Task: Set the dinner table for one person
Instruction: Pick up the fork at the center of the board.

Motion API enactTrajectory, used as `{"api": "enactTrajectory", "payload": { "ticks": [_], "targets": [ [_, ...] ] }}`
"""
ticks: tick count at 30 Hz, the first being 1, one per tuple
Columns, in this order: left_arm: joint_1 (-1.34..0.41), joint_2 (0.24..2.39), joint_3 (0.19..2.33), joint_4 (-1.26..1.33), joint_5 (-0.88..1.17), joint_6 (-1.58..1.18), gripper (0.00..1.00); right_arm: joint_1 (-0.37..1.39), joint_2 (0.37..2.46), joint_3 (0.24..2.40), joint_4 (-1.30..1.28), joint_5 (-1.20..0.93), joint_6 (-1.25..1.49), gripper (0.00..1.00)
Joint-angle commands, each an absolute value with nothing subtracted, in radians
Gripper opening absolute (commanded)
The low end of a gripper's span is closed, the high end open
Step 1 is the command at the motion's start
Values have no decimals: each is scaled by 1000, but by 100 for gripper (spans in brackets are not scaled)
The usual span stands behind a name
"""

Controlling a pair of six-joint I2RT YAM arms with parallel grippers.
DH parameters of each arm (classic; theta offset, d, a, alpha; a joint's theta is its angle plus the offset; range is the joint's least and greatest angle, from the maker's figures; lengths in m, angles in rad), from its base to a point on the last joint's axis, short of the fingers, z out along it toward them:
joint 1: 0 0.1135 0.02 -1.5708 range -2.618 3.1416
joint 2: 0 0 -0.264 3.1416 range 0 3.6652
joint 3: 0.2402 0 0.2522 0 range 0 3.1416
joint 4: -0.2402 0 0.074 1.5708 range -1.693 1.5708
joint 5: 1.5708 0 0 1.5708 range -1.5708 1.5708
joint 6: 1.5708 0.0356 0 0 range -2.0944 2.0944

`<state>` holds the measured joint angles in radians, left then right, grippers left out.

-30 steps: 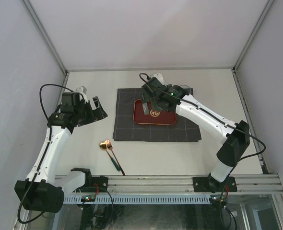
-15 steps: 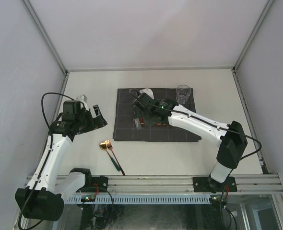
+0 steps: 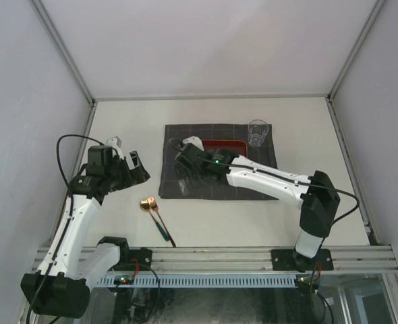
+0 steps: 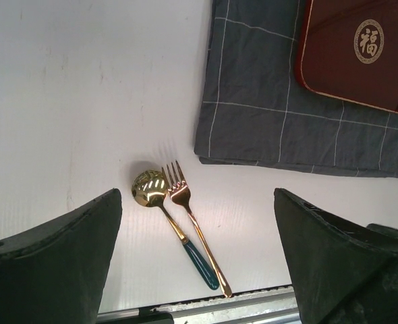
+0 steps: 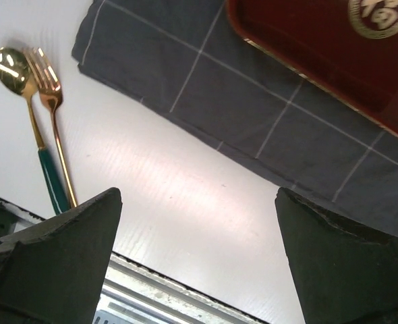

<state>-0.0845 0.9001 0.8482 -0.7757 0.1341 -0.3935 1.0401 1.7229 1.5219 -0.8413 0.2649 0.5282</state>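
The off-white dinner table (image 3: 307,135) carries a dark grey checked cloth (image 3: 253,182) with a red tray (image 3: 229,144) on its far part and a clear glass (image 3: 258,132) at its far right corner. A gold spoon with a teal handle (image 3: 147,204) and a rose-gold fork (image 3: 166,233) lie side by side near the front edge. My left gripper (image 3: 139,169) is open and empty, left of the cloth and above the cutlery. My right gripper (image 3: 184,177) is open and empty over the cloth's left part.
The aluminium rail (image 3: 253,256) runs along the near edge, close to the fork's handle tip (image 4: 224,291). The left wrist view shows the spoon (image 4: 149,187), cloth (image 4: 280,128) and tray (image 4: 361,54). The right wrist view shows the spoon (image 5: 10,64), fork (image 5: 47,88) and cloth (image 5: 253,101).
My right arm has swung left and nearer across the cloth, uncovering the glass. My left gripper has dropped slightly toward the front.
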Motion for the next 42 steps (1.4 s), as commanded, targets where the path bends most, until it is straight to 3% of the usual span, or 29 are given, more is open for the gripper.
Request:
{"api": "enactTrajectory", "payload": {
  "ticks": [1, 15, 27, 33, 42],
  "targets": [
    [-79, 879, 859, -756, 126, -404, 97, 1082, 1777, 1580, -803, 236, 552, 95],
    [-83, 849, 781, -725, 138, -442, 93, 1165, 1890, 1636, -786, 169, 558, 90],
    [-79, 906, 931, -810, 7, -404, 94, 1212, 1943, 1668, -755, 100, 565, 85],
    [-53, 953, 949, -801, 47, -397, 96, 1218, 1972, 1682, -783, 104, 568, 83],
    [-54, 944, 887, -784, 173, -414, 87, 1209, 1965, 1683, -827, 184, 585, 83]
  ]
}}
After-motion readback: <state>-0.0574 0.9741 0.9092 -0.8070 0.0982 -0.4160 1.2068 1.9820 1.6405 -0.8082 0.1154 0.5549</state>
